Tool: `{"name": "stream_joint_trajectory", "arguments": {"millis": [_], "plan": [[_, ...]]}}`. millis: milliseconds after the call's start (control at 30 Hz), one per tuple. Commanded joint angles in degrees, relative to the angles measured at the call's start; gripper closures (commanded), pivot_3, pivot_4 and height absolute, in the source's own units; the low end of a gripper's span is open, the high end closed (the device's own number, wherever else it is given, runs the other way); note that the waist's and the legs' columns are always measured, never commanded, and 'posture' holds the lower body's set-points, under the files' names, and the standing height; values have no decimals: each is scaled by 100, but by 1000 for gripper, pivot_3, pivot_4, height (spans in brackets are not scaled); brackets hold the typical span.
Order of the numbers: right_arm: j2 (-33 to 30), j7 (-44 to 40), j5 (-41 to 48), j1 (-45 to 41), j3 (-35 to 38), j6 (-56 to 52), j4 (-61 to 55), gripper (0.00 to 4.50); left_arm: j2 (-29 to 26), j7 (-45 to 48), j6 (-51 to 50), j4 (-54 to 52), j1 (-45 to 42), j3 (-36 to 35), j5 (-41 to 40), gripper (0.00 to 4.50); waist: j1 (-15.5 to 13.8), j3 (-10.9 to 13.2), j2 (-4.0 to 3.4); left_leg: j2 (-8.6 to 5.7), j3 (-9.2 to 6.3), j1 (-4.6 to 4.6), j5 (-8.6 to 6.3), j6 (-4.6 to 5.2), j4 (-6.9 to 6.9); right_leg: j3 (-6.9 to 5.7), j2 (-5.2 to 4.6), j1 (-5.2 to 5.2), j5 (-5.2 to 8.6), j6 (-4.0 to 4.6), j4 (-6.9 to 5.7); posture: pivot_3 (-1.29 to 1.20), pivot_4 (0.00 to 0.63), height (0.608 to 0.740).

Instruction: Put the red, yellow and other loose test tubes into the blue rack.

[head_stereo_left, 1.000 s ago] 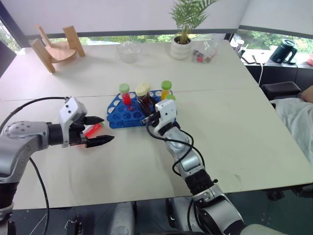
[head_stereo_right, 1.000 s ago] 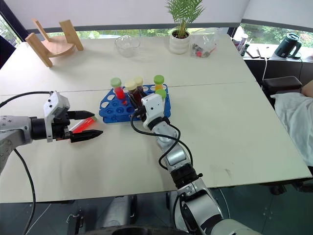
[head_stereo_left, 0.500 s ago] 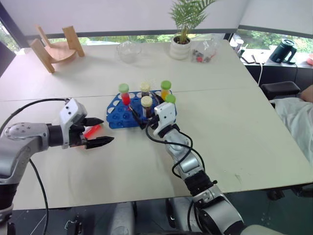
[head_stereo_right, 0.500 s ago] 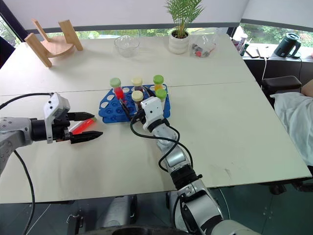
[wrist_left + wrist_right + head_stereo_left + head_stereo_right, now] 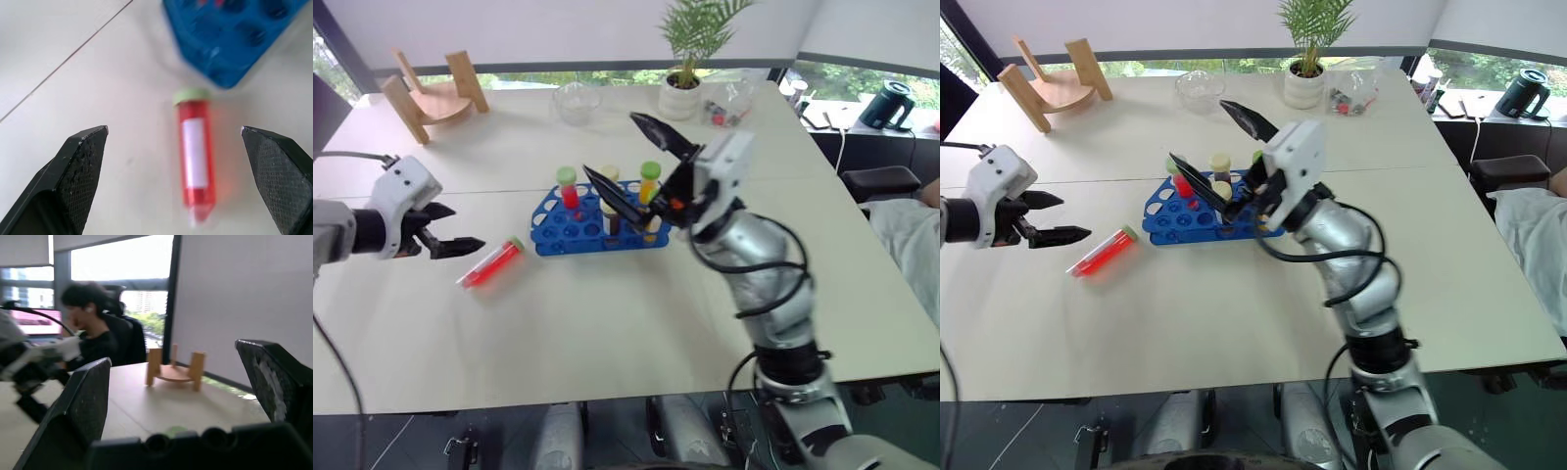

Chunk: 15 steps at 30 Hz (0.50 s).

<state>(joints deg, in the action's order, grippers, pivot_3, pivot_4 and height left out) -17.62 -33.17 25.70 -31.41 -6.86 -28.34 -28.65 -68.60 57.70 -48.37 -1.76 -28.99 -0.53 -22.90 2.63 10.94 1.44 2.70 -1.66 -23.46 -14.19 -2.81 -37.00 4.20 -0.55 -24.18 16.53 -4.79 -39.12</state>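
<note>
Your right gripper (image 5: pixel 628 157) has lifted off the blue rack (image 5: pixel 597 227), jaws spread and empty, leaving a tube standing there; your left gripper (image 5: pixel 448 227), spread too, backed away from the red tube (image 5: pixel 491 263), lying just beside the rack's left edge

the left gripper (image 5: pixel 455 227) sits far out on the robot's left, low over the table, its two black fingers spread wide and pointing toward the centre with nothing between them. the left arm reaches in from the edge of the head view, wrist tilted down. the right gripper (image 5: pixel 631 162) is raised well above the table, its forearm angled up from the bent elbow. its fingers are spread wide and tilted upward toward the robot's left, empty.
</note>
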Motion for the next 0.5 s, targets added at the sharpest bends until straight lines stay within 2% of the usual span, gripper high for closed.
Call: {"name": "stream_joint_trajectory", "arguments": {"millis": [33, 100, 200, 300, 500], "plan": [[-1058, -905, 1766, 123, 235, -1726, -739, 17, -66, 382, -138, 16, -486, 796, 464, 0, -55, 4, -6, -1, 1, -1, 0, 0, -1, 0, -2, 0, 1, 1, 1, 0, 150, 740], [-1671, -1404, 2293, 294, 162, -2205, -864, 17, 78, 710, -17, 498, -1047, 1587, 1053, 0, -58, 3, -3, -2, 2, -1, -1, 2, -1, 1, -2, 2, 2, 1, 5, 0, 150, 740], [-2067, -1760, 2416, 408, -95, -2336, -1003, 17, 355, 1245, 265, 1312, -1739, 2308, 1607, 0, -24, 4, -1, -1, -2, -1, -1, 4, -4, 1, 7, 1, 3, 2, 5, 0, 150, 740], [-1993, -1768, 2035, 526, -344, -1961, -1036, 17, 687, 2017, 405, 2117, -2329, 2815, 1890, 0, 2, 4, 0, 0, 0, -1, -1, 4, -7, 4, 11, -3, 3, 2, 5, 0, 150, 740], [-1706, -1329, 1789, 666, -532, -1828, -1152, 17, 1270, 2673, 734, 3317, -2995, 3226, 2445, 0, -13, 4, 1, 1, -3, -13, -4, 9, -8, 4, 12, -12, 4, -2, 1, 0, 150, 740]]}}
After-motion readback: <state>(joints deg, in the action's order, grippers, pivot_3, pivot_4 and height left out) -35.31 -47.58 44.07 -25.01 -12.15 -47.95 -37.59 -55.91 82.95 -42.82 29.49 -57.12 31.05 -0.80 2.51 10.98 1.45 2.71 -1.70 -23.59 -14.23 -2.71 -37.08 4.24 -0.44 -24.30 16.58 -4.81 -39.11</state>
